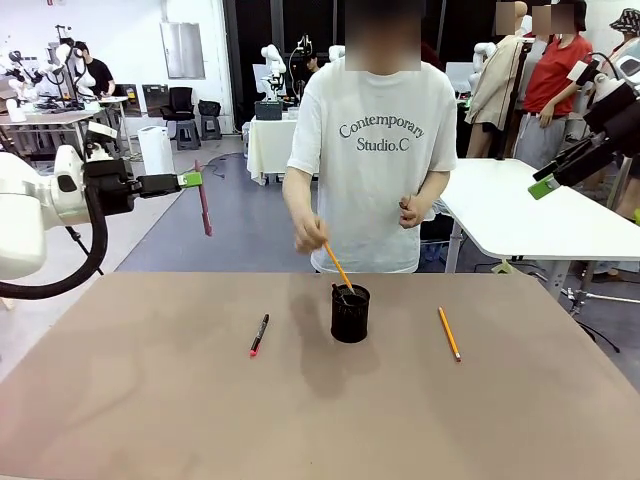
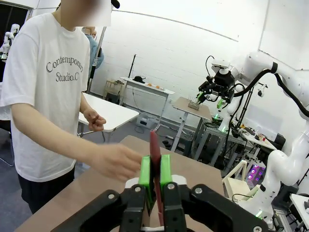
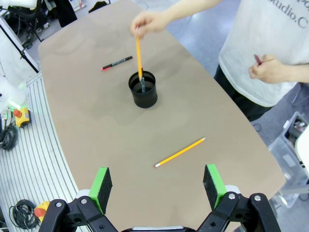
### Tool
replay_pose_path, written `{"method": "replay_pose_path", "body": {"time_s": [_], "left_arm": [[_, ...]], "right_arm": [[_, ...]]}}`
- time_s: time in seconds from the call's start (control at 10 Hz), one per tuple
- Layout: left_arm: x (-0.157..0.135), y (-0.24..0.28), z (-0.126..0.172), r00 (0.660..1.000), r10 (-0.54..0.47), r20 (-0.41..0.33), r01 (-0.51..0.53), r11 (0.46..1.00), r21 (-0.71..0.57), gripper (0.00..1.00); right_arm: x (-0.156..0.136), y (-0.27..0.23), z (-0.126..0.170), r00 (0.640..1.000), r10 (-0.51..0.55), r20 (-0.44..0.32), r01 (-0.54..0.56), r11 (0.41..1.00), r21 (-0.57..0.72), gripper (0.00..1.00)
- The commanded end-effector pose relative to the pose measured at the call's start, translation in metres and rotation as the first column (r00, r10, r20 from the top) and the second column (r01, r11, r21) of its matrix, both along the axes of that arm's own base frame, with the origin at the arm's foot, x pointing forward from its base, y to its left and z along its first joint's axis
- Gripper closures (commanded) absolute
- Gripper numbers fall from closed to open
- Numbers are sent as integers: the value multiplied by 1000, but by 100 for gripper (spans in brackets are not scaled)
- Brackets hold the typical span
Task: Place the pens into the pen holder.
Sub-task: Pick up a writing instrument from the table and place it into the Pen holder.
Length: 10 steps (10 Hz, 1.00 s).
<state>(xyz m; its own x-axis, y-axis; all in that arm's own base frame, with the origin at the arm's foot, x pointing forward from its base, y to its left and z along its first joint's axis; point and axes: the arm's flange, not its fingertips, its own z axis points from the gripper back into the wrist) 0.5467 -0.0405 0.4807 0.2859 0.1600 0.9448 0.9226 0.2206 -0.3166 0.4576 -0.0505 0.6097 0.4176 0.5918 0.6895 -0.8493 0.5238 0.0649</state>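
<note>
**Pencil Going Into the Holder, Left Pincer Gripping a Pen**

We are looking across the table (image 1: 120, 400), and the person's hand (image 1: 308, 238) is holding a yellow pencil (image 1: 337, 265) at a slant. Its lower end is dipping inside the black mesh pen holder (image 1: 350, 318), which is standing upright near the middle of the table. From the right wrist view we are seeing the dark tip sitting within the rim; whether it is touching the bottom, we cannot tell. The person's other hand (image 1: 410, 212) is curling up in front of the white T-shirt (image 1: 375, 190), away from the table.

Over on the left side, the left pincer (image 1: 190, 180) is hanging raised in the air, and it is clamping a reddish-brown pen (image 1: 204, 205) that is pointing down from it. The left wrist view is giving us the close look: the green pads (image 2: 145, 171) are pressing on both sides of that pen, which is sticking out past them.

High on the right, the right pincer (image 3: 158, 181) is hovering well above the table, its jaws spread wide and holding nothing.

Two more are lying flat on the table. A black pen with a red tip (image 1: 259, 334) is resting to the left of the holder, near it but apart. A second yellow pencil (image 1: 449, 333) is lying to the holder's right, a little farther off.
</note>
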Motion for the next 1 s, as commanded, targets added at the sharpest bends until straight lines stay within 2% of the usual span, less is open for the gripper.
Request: {"method": "replay_pose_path", "body": {"time_s": [0.0, 0.9], "left_arm": [[1, 1, 1, 1000, 1, 4, -1, 1000, 0, 100], [1, 1, 1, 1000, 1, 4, -1, 1000, 0, 100]], "right_arm": [[-1, 1, 1, 1000, -1, -2, 1, 1000, 10, 0], [-1, 1, 1, 1000, -1, -2, 1, 1000, 10, 0]]}}
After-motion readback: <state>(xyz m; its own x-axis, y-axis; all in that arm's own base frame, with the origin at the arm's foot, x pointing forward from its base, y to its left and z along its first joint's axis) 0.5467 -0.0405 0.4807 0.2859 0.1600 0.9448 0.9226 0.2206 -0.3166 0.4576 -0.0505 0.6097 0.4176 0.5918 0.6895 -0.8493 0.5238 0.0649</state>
